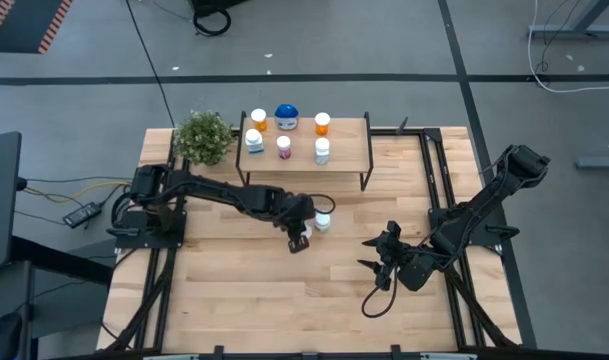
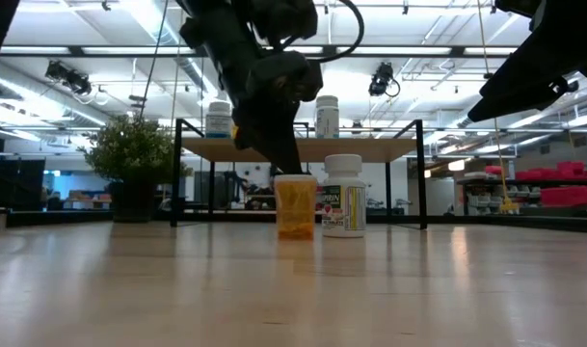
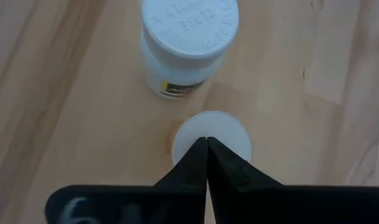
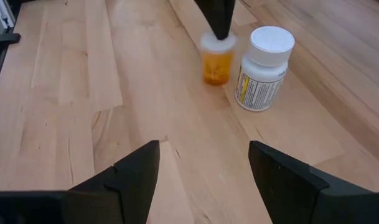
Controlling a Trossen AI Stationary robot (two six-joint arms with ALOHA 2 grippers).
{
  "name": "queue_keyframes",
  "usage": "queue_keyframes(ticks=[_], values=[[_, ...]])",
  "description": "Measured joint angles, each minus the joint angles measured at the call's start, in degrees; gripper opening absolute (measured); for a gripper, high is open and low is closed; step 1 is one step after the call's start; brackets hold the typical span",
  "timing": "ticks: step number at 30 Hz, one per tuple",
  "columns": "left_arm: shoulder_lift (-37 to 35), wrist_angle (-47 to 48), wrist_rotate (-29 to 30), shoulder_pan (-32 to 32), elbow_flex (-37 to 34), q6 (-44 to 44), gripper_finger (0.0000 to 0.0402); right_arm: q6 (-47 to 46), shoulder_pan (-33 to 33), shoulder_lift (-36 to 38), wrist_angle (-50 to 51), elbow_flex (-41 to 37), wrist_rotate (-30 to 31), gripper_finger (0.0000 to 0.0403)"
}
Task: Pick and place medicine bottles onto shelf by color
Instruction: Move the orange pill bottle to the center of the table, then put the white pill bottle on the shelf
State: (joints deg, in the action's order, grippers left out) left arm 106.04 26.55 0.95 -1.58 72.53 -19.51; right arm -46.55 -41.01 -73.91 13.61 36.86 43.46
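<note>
From overhead, the left claw (image 1: 300,238) is reaching out to the middle of the wooden counter (image 1: 234,300), just in front of the shelf (image 1: 346,150), and its arm is covering most of what lies beneath it; only a white-capped bottle (image 1: 323,221) is showing beside it. The low view is revealing two bottles here: an orange bottle (image 2: 295,206) directly under the claw and the white bottle (image 2: 343,196) touching or nearly touching its side, both standing upright on the counter. The left wrist view is showing the two fingers (image 3: 192,165) pressed together with no gap, their tips lying over the orange bottle's white cap (image 3: 225,134) rather than around it; whether they are touching the cap cannot be told. The right wrist view is confirming this from the side, with the dark fingertips meeting the cap of the orange bottle.

The overhead view is showing the shelf's top, which is carrying six bottles: two orange ones (image 1: 259,120) (image 1: 322,124), a wide blue-lidded one (image 1: 286,117) between them at the back, and three pale ones (image 1: 254,141) (image 1: 283,147) (image 1: 322,150) in front. A potted plant (image 1: 203,137) is standing just beside the shelf's left end.

The right claw (image 1: 374,252) is waiting near the counter's right side, its fingers (image 4: 133,171) standing apart and holding nothing.
</note>
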Motion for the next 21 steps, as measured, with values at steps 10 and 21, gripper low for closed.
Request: queue_keyframes(ticks=[10,21], values=[[-0.4,2.8,-0.1,-1.3,2.3,1.3,0.007,0.5,0.0,0.0,-0.1,0.0,0.4,0.0255],[-1.1,18.5,2.9,-2.8,14.0,4.8,0.0158,4.0,7.9,0.0,0.4,1.6,-11.4,0.0255]])
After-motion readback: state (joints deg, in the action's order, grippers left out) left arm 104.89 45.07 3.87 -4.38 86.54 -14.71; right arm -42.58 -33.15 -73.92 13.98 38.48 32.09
